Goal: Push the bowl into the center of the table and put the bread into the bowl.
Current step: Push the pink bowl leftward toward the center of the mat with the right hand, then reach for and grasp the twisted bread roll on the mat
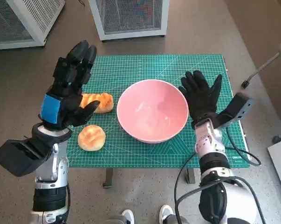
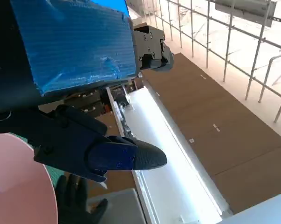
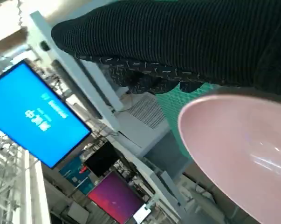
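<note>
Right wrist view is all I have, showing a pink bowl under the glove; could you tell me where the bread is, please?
Observer: Two pieces lie on the green mat, on the robot's left of the bowl: a round bun and a longer piece.
Operator: Is the left hand holding either?
Observer: No; the left hand hovers above them, fingers spread, holding nothing.
Operator: Where does the bowl sit?
Observer: Near the mat's middle, with the right hand open at its right rim.
</note>
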{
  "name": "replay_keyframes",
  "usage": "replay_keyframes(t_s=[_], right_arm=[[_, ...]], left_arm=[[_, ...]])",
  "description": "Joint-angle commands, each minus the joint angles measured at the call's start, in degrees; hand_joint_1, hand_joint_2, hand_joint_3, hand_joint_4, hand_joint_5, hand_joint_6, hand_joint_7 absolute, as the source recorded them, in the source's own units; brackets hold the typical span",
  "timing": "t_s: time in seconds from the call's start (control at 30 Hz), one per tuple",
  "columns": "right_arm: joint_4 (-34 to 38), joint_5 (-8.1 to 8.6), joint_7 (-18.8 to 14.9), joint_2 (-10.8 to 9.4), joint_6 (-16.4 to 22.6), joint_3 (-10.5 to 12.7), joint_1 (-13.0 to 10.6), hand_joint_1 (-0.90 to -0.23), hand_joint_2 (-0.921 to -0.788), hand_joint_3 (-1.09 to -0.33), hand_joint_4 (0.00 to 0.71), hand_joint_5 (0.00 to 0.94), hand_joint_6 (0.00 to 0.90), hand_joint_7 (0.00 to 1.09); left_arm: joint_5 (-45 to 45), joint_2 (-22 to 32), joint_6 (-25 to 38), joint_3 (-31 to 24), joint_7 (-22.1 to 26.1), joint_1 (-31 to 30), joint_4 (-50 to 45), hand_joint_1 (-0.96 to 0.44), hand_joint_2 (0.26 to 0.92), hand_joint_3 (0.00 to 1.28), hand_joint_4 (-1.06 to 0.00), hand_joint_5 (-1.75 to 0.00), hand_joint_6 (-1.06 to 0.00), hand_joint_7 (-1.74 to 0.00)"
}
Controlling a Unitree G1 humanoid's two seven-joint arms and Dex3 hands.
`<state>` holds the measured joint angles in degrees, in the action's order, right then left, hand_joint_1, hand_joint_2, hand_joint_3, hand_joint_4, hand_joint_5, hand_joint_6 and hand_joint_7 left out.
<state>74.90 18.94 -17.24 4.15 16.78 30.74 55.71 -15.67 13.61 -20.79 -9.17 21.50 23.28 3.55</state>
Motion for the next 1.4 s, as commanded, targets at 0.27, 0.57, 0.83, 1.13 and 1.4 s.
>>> replay_keyframes(t_s=[0.27, 0.57, 0.83, 1.13, 1.4], right_arm=[[-6.1, -9.42, -4.9, 3.6, 21.2, -10.4, -0.7, -0.531, -0.921, -0.763, 0.152, 0.022, 0.027, 0.51], [-17.6, -2.06, -16.5, 2.3, 31.3, -11.3, -3.0, -0.59, -0.921, -0.73, 0.205, 0.034, 0.024, 0.54], [-29.4, 4.02, -22.0, 2.0, 30.3, -13.0, -7.0, -0.588, -0.921, -0.703, 0.224, 0.032, 0.034, 0.56], [-35.8, 5.51, -23.1, 2.5, 28.2, -15.0, -9.4, -0.585, -0.921, -0.69, 0.216, 0.02, 0.03, 0.57], [-36.9, 5.88, -23.1, 3.0, 27.8, -15.8, -10.2, -0.586, -0.921, -0.686, 0.22, 0.017, 0.026, 0.57]], left_arm=[[4.5, 3.5, -1.7, -1.1, -1.0, 2.6, 4.0, -0.64, 0.921, 0.29, -0.14, 0.0, -0.02, -0.4], [22.0, 13.0, 6.2, 1.3, -5.4, 4.6, 1.9, -0.7, 0.921, 0.29, -0.06, 0.0, 0.0, -0.33], [32.1, 19.5, 20.3, 5.5, -2.3, 7.3, -1.6, -0.61, 0.856, 0.05, 0.0, 0.0, 0.0, -0.04], [42.6, 21.6, 37.0, 14.0, 3.1, 14.9, 0.5, -0.2, 0.7, 0.01, 0.0, 0.0, -0.07, -0.04], [49.1, 21.0, 44.0, 21.9, 7.0, 21.7, 7.7, 0.02, 0.699, 0.01, -0.01, -0.01, -0.13, -0.05]])
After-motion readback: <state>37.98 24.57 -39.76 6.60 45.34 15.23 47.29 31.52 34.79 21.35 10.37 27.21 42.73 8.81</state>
